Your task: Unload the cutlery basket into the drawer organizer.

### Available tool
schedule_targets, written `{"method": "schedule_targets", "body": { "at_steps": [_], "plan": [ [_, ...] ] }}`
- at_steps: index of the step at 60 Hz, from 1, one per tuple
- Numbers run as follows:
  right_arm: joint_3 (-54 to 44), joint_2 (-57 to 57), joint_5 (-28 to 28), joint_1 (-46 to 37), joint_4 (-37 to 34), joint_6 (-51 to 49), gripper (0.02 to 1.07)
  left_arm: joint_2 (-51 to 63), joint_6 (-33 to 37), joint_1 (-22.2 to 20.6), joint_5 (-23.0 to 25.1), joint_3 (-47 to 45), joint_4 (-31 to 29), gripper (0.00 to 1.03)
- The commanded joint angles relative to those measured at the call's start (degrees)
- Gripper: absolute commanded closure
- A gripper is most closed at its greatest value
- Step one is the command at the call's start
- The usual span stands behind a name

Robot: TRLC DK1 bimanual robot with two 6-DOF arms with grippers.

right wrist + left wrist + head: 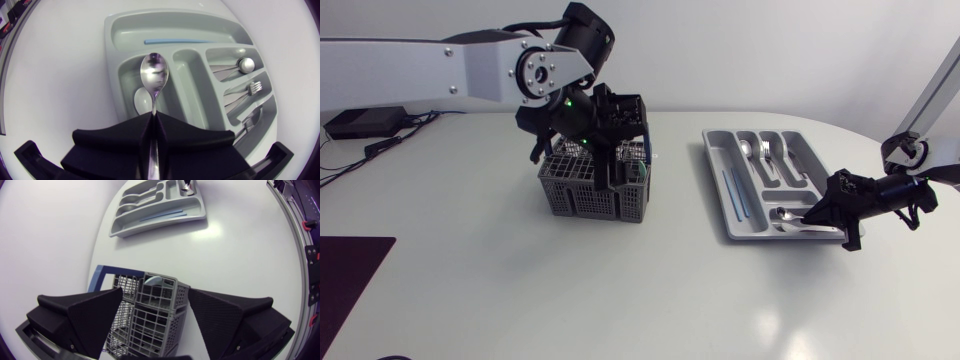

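The right end effector (152,117) clamped a spoon (154,75) above the organizer (112,50). Well left of the organizer, the left end effector (155,294) hung spread over the basket (157,317).

Upright grey cutlery basket (575,195) well apart from organizer (200,30); spoon (154,80) seemingly above organizer.

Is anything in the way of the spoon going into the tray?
No, nothing I can see. The right hand holds the spoon right over an open slot of the tray. A second spoon already lies in that slot, but there looks to be room beside it.
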Motion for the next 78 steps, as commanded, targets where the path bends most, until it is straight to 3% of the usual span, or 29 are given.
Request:
{"method": "schedule_targets", "body": {
  "at_steps": [1,5,7,11,14,18,23,38,49,59,71,78],
  "plan": [
    [-0.29,1.54,1.47,0.88,1.52,-2.41,1.01,1.12,5.18,0.23,0.06,-2.17,2.55,0.11],
    [-0.38,1.80,2.44,1.14,1.79,-2.41,0.97,1.12,7.29,0.15,-0.64,-3.75,5.27,0.11],
    [-0.56,1.71,2.70,1.14,1.79,-2.50,0.85,1.12,7.91,0.15,-0.99,-4.45,6.68,0.11],
    [-1.26,0.22,2.70,1.14,1.70,-2.15,0.48,1.21,9.75,0.15,-1.52,-5.33,7.64,0.11],
    [-2.23,-1.54,2.61,1.49,1.70,-1.27,0.31,1.21,10.63,0.06,-2.31,-5.95,8.43,0.11],
    [-3.63,-4.79,2.00,1.93,1.70,0.49,0.17,1.21,11.77,0.06,-2.48,-6.65,8.70,0.11],
    [-5.92,-9.80,-0.29,2.64,1.61,2.42,0.09,1.12,13.36,-0.03,-2.66,-7.62,9.40,0.11],
    [-8.11,-19.03,-12.50,7.91,-4.19,17.89,0.07,1.03,18.45,-0.29,-2.66,-9.81,12.92,0.11],
    [-12.60,-22.72,-19.18,13.27,0.56,29.23,0.07,1.56,22.23,-0.20,-2.66,-9.11,13.18,0.11],
    [-16.73,-26.41,-19.80,18.37,9.78,39.16,0.07,2.09,25.13,-0.38,-2.66,-7.18,10.89,0.11],
    [-18.93,-28.70,-18.92,24.08,14.18,44.00,0.07,4.64,28.91,-0.47,-2.75,-2.26,5.18,0.12],
    [-21.39,-30.19,-16.19,27.68,21.65,51.29,0.07,6.40,30.41,-0.56,-2.75,1.61,1.75,0.12]
  ]
}}
